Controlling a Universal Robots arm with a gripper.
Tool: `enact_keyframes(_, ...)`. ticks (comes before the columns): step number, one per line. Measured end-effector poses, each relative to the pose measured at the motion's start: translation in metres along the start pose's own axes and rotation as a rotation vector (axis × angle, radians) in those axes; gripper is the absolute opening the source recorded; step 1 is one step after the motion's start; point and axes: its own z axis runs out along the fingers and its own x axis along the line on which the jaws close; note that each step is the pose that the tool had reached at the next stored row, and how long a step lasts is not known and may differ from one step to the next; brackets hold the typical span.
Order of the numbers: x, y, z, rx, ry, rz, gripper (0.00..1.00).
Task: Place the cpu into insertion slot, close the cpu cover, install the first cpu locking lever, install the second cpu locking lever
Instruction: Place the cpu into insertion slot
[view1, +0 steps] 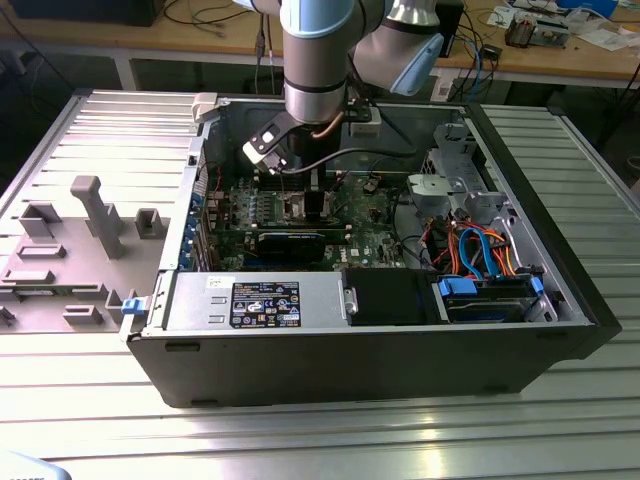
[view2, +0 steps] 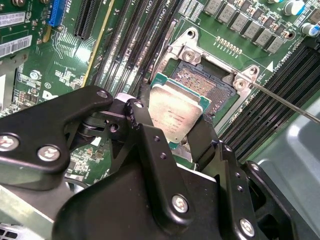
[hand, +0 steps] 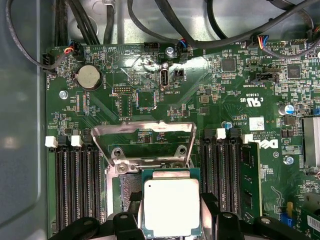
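My gripper (view2: 175, 132) is shut on the cpu (view2: 177, 112), a flat square chip with a dull silver top, one black finger on each of two opposite edges. The chip hangs over the near side of the insertion slot (view2: 207, 82), whose dark pin field and silver rim show beyond it. Whether chip and slot touch, I cannot tell. In the first wrist view the cpu (hand: 171, 207) sits between the fingers of the gripper (hand: 172, 224), with the insertion slot (hand: 127, 187) partly under it. The cpu cover (hand: 140, 127) stands open behind. In the exterior view the gripper (view1: 315, 203) is down inside the computer case.
Rows of long black memory slots (hand: 75, 190) flank the socket on both sides. A thin metal rod (view2: 285, 102) sticks out from the socket's corner. The case walls (view1: 560, 250), a black card (view1: 290, 240) and bundled cables (view1: 470, 250) surround the board. A grey fixture tray (view1: 80, 240) lies outside.
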Motion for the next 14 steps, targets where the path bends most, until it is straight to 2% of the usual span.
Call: enact_keyframes(14,0.008,-0.0047,0.0004,-0.0001,-0.0012,-0.01,0.55)
